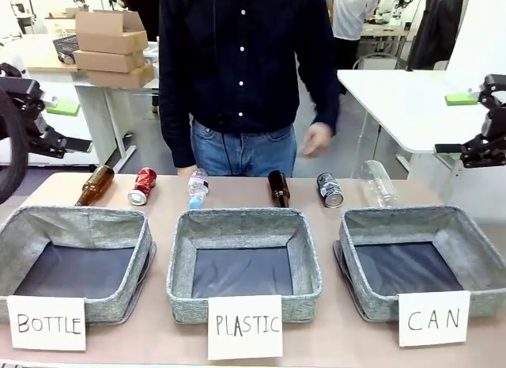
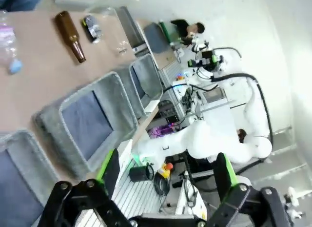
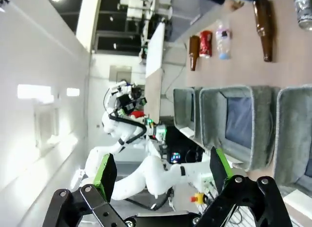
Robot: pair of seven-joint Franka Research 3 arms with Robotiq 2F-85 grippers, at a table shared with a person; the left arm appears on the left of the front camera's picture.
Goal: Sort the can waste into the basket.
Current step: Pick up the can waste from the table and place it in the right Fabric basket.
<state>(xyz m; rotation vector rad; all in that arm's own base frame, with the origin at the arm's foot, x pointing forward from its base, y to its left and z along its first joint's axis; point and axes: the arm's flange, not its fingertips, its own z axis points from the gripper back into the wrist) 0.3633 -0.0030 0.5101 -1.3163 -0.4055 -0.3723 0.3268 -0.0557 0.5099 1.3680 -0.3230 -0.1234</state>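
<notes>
Two cans wait unsorted along the table's (image 1: pixel 170 200) far edge: the red can (image 1: pixel 142 186) and the dark can (image 1: pixel 330 190). The CAN basket (image 1: pixel 399 216) sits empty. My left gripper (image 2: pixel 165 168) and right gripper (image 3: pixel 161 171) gape wide, holding nothing.

stacked cardboard boxes (image 1: pixel 113 48) sit on a pale desk (image 1: pixel 32 53) at left; a white table (image 1: pixel 403 99) stands at right.

The CAN bin (image 1: pixel 403 216) sits open-topped at the right end of the counter (image 1: pixel 332 336). Behind it the dark can (image 1: pixel 330 189) lies between a brown bottle (image 1: pixel 278 187) and a clear bottle (image 1: pixel 378 184), with a gap on each side. The red can (image 1: pixel 143 185) lies just beside another brown bottle (image 1: pixel 94 185). A person's hand (image 1: pixel 318 138) hangs behind that row, near the dark can. The left pincer (image 2: pixel 165 163) and right pincer (image 3: pixel 162 167) gape, off at the sides.
</notes>
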